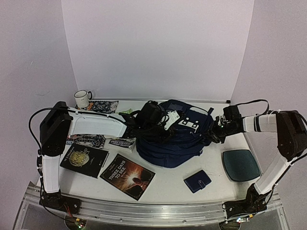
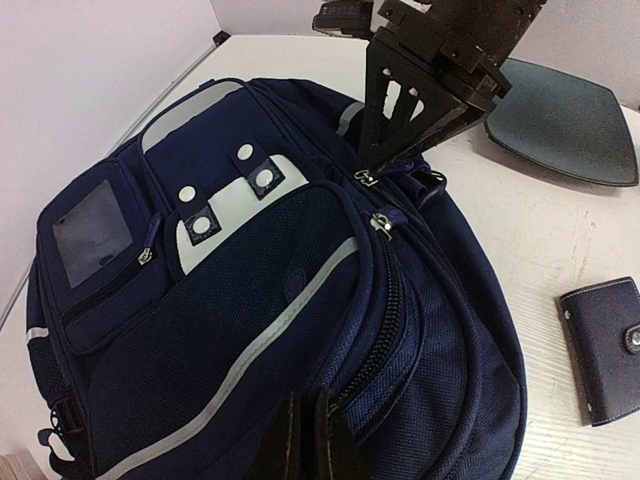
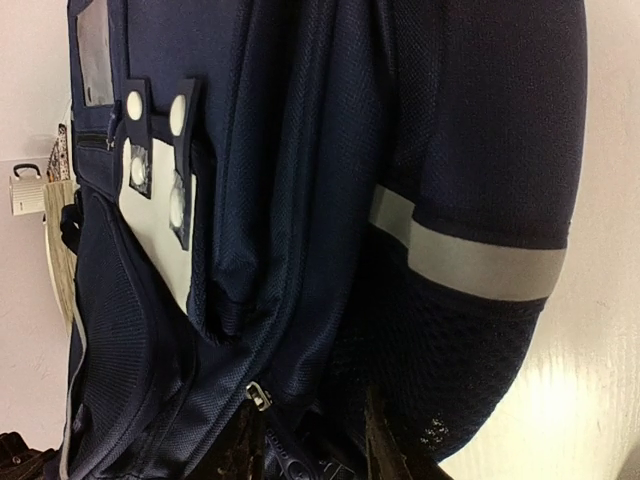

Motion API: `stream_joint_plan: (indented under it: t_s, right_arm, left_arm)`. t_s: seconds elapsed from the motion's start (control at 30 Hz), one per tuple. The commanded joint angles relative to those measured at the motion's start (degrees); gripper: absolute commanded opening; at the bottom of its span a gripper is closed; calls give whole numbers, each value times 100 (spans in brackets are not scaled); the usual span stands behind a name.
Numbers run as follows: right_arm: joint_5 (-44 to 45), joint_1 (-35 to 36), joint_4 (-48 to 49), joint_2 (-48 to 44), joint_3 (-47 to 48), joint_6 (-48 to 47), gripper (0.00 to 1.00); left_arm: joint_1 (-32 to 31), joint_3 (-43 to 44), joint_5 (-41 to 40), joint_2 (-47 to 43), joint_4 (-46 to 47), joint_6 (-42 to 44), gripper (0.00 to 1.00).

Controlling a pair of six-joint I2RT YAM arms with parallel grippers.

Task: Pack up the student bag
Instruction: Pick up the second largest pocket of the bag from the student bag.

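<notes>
Nearest you, a navy wallet [image 1: 197, 181] lies in front of the student bag [image 1: 175, 139], which rests front-up at mid-bench [image 1: 168, 186]. Your left tool [image 2: 308, 405] is nearly closed, pinching fabric on the bag's left side. Your right tool [image 2: 375, 150] is open at the bag's right edge by a zip. A mug [image 1: 82, 98] stands behind the bag, far to its left.

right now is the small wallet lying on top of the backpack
No, the wallet lies flat on the table in front of the student bag, with bare tabletop between them.
</notes>
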Motion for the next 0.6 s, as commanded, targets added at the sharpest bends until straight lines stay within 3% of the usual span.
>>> stream_joint_plan:
  t_s: [0.0, 0.33, 0.57]
  right_arm:
    - [-346, 32, 260, 73, -153, 208, 34]
    - [-671, 36, 625, -84, -311, 466, 29]
    - [-438, 30, 425, -236, -290, 227, 5]
  left_arm:
    - [144, 101, -235, -141, 256, -192, 0]
    - [144, 129, -157, -111, 257, -246, 0]
    - [144, 14, -326, -214, 255, -215, 0]
